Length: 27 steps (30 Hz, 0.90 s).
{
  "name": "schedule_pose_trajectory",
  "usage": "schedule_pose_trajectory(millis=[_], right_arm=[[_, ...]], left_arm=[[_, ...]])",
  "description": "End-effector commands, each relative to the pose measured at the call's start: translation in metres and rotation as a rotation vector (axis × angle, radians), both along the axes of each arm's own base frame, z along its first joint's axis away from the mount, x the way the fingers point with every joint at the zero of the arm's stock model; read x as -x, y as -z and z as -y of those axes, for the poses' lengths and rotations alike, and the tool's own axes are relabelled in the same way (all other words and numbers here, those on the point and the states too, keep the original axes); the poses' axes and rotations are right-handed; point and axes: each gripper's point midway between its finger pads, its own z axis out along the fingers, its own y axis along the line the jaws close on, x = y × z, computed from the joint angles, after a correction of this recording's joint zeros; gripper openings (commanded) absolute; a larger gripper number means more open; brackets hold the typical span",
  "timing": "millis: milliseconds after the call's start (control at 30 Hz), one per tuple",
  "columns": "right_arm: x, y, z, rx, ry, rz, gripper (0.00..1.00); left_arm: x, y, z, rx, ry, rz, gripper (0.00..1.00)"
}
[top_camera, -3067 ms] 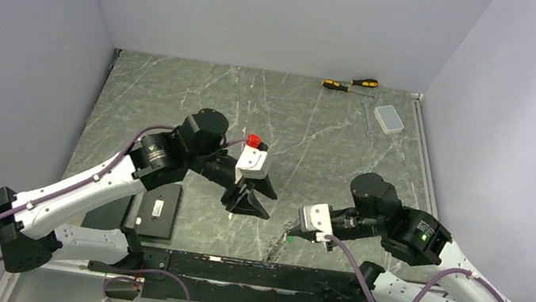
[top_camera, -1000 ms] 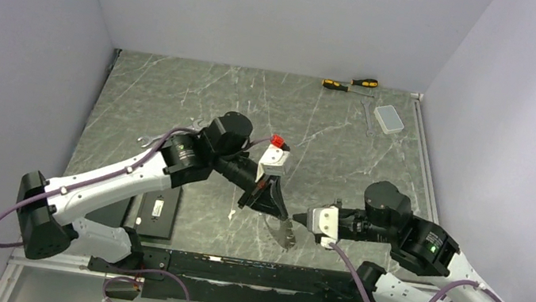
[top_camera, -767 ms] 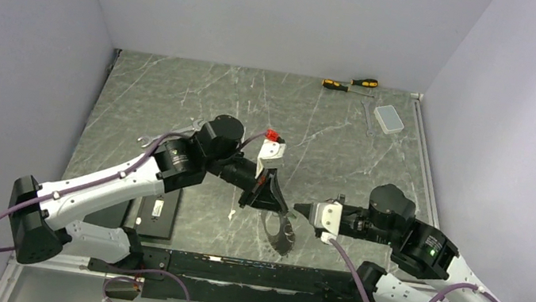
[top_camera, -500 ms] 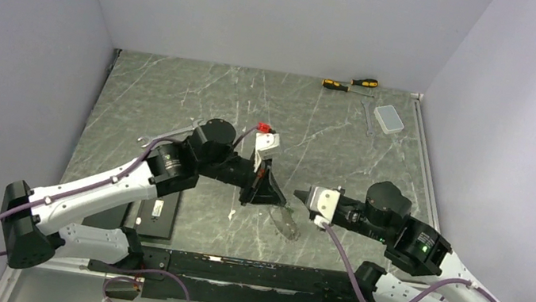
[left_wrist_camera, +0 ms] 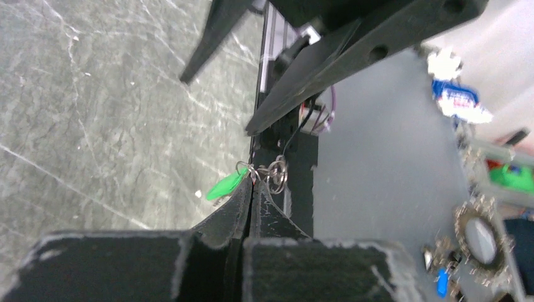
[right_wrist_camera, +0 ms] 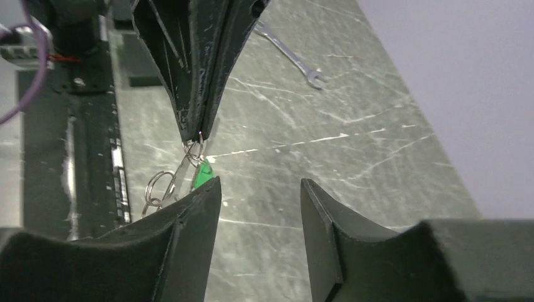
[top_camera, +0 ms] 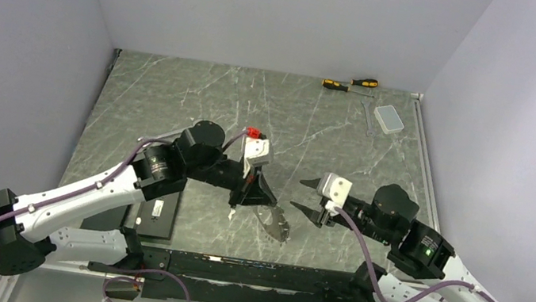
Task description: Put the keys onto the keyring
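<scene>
Green-headed, the key [right_wrist_camera: 203,174] hangs just beyond the right gripper [right_wrist_camera: 259,184], close beside one of its fingertips. That gripper's jaws are parted with nothing between them. The key dangles with the wire keyring [top_camera: 275,224] from the tips of the left gripper [left_wrist_camera: 253,184], which is pinched tight on the ring. Farther off, past both, a silver wrench [right_wrist_camera: 291,58] lies on the grey marble table [right_wrist_camera: 352,145].

desk [top_camera: 176,97]: grey-green marble, white veins
key [left_wrist_camera: 225,186]: bright green head
keyring [top_camera: 274,225]: silver
screwdrivers [top_camera: 351,84]: yellow and black
wrench [right_wrist_camera: 291,60]: silver
left pincer [left_wrist_camera: 252,182]: black
right pincer [right_wrist_camera: 258,189]: black
</scene>
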Motion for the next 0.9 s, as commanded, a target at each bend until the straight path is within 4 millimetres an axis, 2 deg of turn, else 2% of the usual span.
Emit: schedule_pose_trajectory(millis=[0, 133, 367, 467, 567, 667, 867], right_arm=[[0.021, -0.013, -0.010, -0.036, -0.083, -0.135, 0.57], [0.036, -0.002, -0.017, 0.039, -0.180, -0.194, 0.61], [0.058, -0.006, -0.030, 0.026, -0.330, -0.245, 0.62], [0.059, -0.004, -0.033, 0.029, -0.342, -0.249, 0.62], [0.059, -0.011, -0.034, 0.002, -0.350, -0.225, 0.61], [0.058, -0.016, -0.036, -0.009, -0.353, -0.209, 0.57], [0.055, -0.009, -0.041, 0.007, -0.361, -0.218, 0.47]], left_arm=[[0.021, -0.017, -0.013, 0.009, 0.172, 0.183, 0.00], [0.037, -0.019, -0.022, -0.019, 0.286, 0.222, 0.00], [0.035, -0.020, -0.023, -0.060, 0.298, 0.221, 0.00], [0.037, -0.020, -0.021, -0.057, 0.312, 0.210, 0.00], [0.035, -0.019, -0.019, -0.060, 0.315, 0.207, 0.00], [0.034, -0.020, -0.017, -0.061, 0.318, 0.208, 0.00], [0.033, -0.021, -0.014, -0.056, 0.327, 0.207, 0.00]])
